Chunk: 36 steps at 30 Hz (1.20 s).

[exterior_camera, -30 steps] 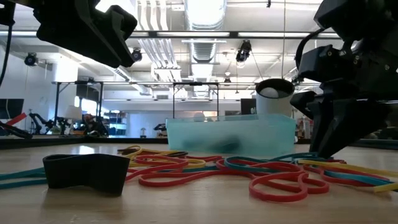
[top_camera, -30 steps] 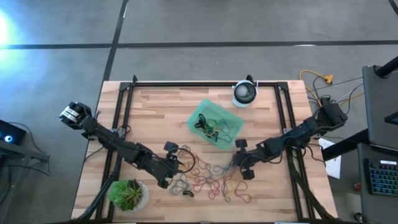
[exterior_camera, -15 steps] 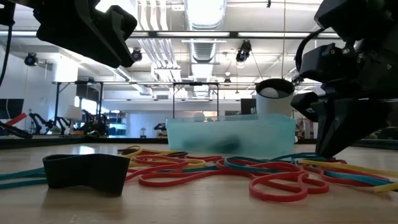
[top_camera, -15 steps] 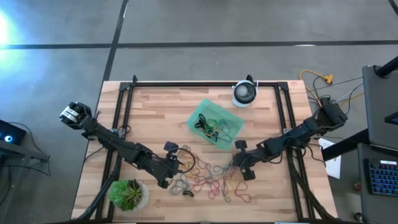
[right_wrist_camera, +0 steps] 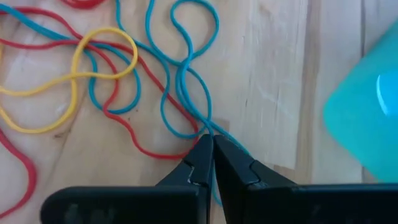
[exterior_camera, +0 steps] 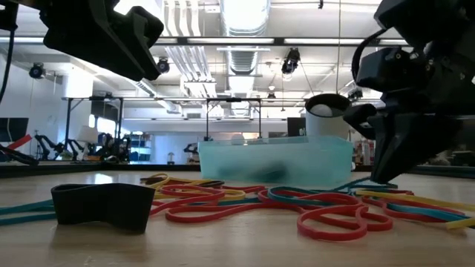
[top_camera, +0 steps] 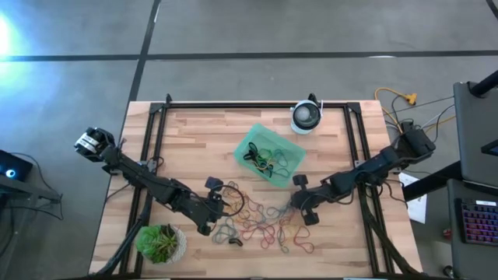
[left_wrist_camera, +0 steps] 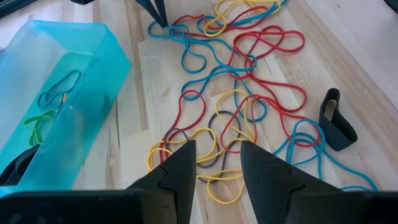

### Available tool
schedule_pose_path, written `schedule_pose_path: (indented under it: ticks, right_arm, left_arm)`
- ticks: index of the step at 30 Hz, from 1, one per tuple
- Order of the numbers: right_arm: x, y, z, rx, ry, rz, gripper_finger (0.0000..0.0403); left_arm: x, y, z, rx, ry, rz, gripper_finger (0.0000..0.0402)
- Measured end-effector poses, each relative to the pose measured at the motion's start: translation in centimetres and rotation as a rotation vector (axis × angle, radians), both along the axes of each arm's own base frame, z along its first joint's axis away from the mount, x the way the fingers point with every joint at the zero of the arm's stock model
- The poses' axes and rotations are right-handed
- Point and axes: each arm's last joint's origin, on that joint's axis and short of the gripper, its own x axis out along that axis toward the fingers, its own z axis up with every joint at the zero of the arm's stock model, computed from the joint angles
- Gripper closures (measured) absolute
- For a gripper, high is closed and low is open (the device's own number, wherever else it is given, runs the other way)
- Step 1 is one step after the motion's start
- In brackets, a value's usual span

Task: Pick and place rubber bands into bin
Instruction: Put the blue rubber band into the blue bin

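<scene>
Landmark: bin (top_camera: 269, 154), shallow square translucent mint-green tray, sits tilted on the wooden table (top_camera: 194, 132), a few green, yellow and dark loops already inside.

Potted plant (top_camera: 161, 243) at the table's near-left corner, well apart from the bin.

Left gripper (top_camera: 224, 204) sits near-left of the bin, above the left edge of the band pile. Fingers (left_wrist_camera: 178, 174) part open, a moderate gap, nothing between them. Not touching the bands.

Rubber bands (top_camera: 264, 222): thin loops in red, yellow, blue/teal and a few dark grey, tangled and overlapping in a loose spread on the table just in front of the bin. None of this pile touches the bin wall. One wide black band (left_wrist_camera: 336, 117) stands on edge at the pile's near side, apart from the thin ones; it is the dark loop up front in the low view.

Right gripper (top_camera: 293, 204) is just near-right of the bin, tips down at the pile's right edge. Fingers (right_wrist_camera: 199, 163) pinched together on a blue band (right_wrist_camera: 183, 74), which runs out from between the tips, still lying in the tangle.

Round white-and-black device (top_camera: 306, 117) stands just behind the bin's far-right corner.
</scene>
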Motion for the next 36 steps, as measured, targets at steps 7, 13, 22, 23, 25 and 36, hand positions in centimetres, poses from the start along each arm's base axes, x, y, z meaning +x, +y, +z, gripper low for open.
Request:
schedule_pose_path:
  ticks: [7, 13, 22, 23, 25, 36]
  right_arm:
    - [0.2, 0.1, 1.1, -0.031, -0.053, 0.024, 0.0394]
    - [0.2, 0.2, 2.7, -0.085, -0.132, 0.054, 0.0394]
    - [-0.4, 0.6, 6.3, -0.256, -0.319, 0.093, 0.0394]
    - [-0.5, 0.6, 6.7, -0.279, -0.345, 0.091, 0.0394]
    - [-0.6, 0.4, 7.6, -0.323, -0.398, 0.082, 0.0394]
    - [-0.3, -0.2, 10.9, -0.532, -0.619, 0.088, 0.0394]
  left_arm:
    - [0.0, 0.0, 0.0, 0.000, 0.001, 0.000, 0.0291]
    - [0.0, 0.0, 0.0, 0.000, 0.001, 0.000, 0.0291]
    - [0.0, 0.0, 0.0, 0.000, 0.000, 0.000, 0.0291]
    - [0.0, 0.0, 0.0, 0.000, -0.001, 0.000, 0.0291]
    - [0.0, 0.0, 0.0, 0.000, -0.001, 0.000, 0.0291]
    - [0.0, 0.0, 0.0, 0.000, -0.001, 0.000, 0.0291]
